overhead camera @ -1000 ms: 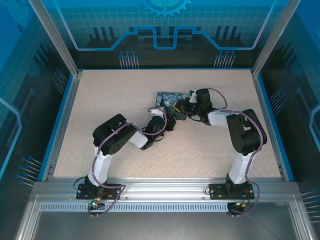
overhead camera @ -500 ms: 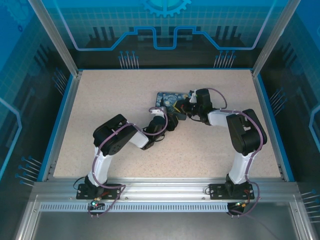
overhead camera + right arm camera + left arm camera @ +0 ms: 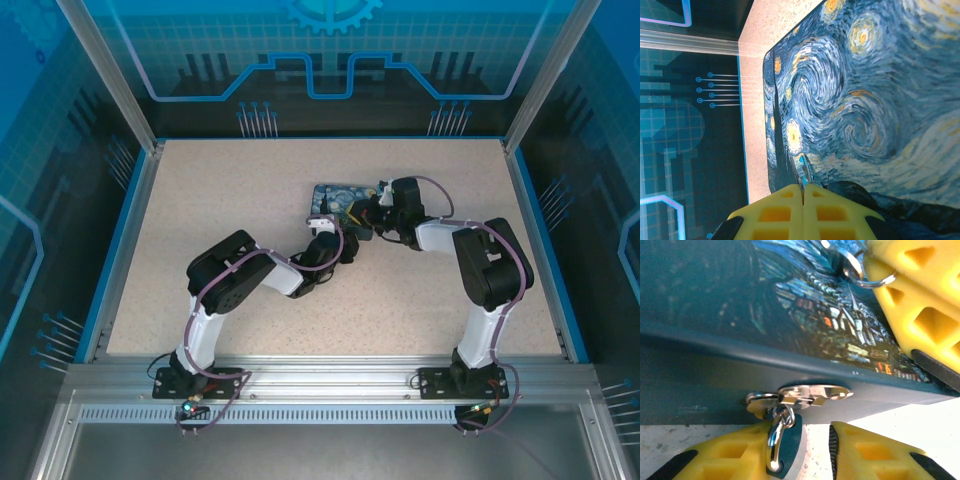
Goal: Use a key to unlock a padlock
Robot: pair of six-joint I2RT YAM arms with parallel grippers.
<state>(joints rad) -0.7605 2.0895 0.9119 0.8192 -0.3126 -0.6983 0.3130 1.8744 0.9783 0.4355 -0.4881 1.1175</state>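
While left gripper [image 3: 807, 446] is parted beside padlock [image 3: 789, 455], right gripper [image 3: 803, 189] is clamped shut. Insertion could be missed if padlock swings.

No legible txt, labels, brand marks or nos. anywhere: box lid [image 3: 865, 100] has a swirl-painting print w/o lettering, and the blue backdrop panels [image 3: 320, 50] carry just line & gear graphics, no words.

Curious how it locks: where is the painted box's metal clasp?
Left wrist view: the clasp sits low and centre on the box's dark side wall, just above the left fingers, a silver ring hanging from it.
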